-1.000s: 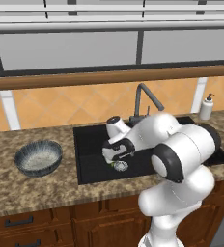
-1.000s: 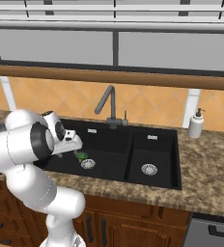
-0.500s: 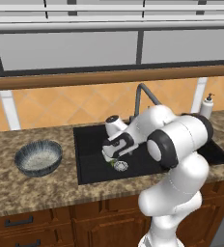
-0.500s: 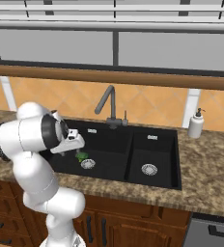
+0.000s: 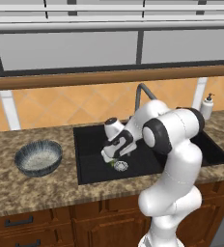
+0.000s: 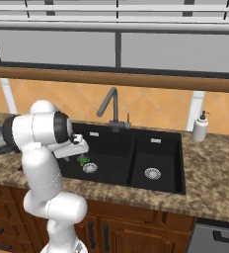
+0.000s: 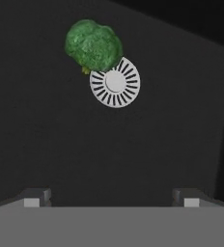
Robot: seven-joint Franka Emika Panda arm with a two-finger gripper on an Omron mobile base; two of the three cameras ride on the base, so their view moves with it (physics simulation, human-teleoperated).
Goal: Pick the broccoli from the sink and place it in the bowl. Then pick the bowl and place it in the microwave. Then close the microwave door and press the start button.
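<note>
The broccoli (image 7: 93,46) is a small green lump on the floor of the black sink's (image 5: 90,149) left basin, touching the round silver drain (image 7: 115,82). It peeks out below the hand as a green speck (image 5: 113,162) (image 6: 82,160). My gripper (image 7: 111,198) hangs open a little above the basin floor with nothing between its fingertips (image 7: 36,198); the broccoli lies ahead of it, off to one side. From the base, the gripper (image 5: 110,155) (image 6: 80,151) is down inside the left basin. The ribbed blue-grey bowl (image 5: 37,157) stands on the counter left of the sink.
A grey gooseneck faucet (image 5: 143,94) (image 6: 109,106) rises behind the sink's divider. A soap dispenser (image 5: 207,106) (image 6: 201,127) stands at the back right. The right basin has its own drain (image 6: 152,173). Granite counter (image 5: 32,188) surrounds the sink, under a window.
The elbow and upper arm have swung up and over toward the left basin. The hand has stayed low over the drain by the broccoli, still open.
</note>
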